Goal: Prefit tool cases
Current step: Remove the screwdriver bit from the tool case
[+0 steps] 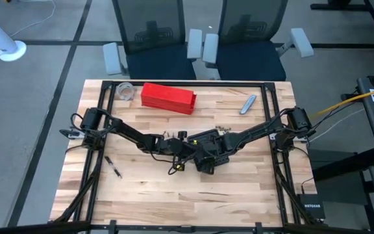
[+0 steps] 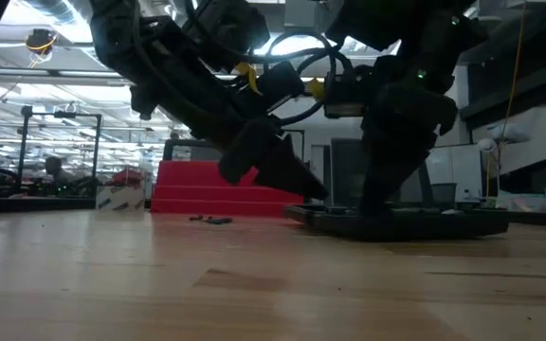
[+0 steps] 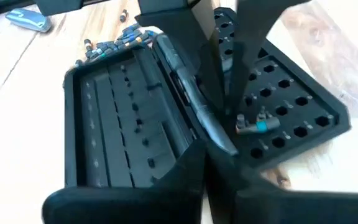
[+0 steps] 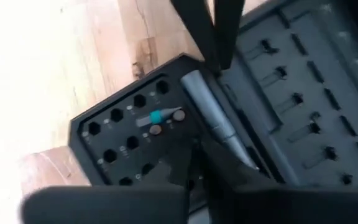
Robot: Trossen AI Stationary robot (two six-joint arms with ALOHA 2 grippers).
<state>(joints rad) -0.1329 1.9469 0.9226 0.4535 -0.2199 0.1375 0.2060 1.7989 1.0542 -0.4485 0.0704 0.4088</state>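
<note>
Bright ceiling lamps point(image 2: 41, 40) glare at ten o'clock in the low view; the wrist views are blurred, the table point(image 4: 55, 68) overexposed.

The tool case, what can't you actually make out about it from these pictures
- High view: the tool case is mostly covered by both arms; its sockets can't be seen.
- Low view: the case shows edge-on, so its inside is hidden.
- Left wrist view: the left hand hides the hinge's near end.
- Right wrist view: the right hand covers several sockets; the case's far half runs off the picture's edge.
</note>
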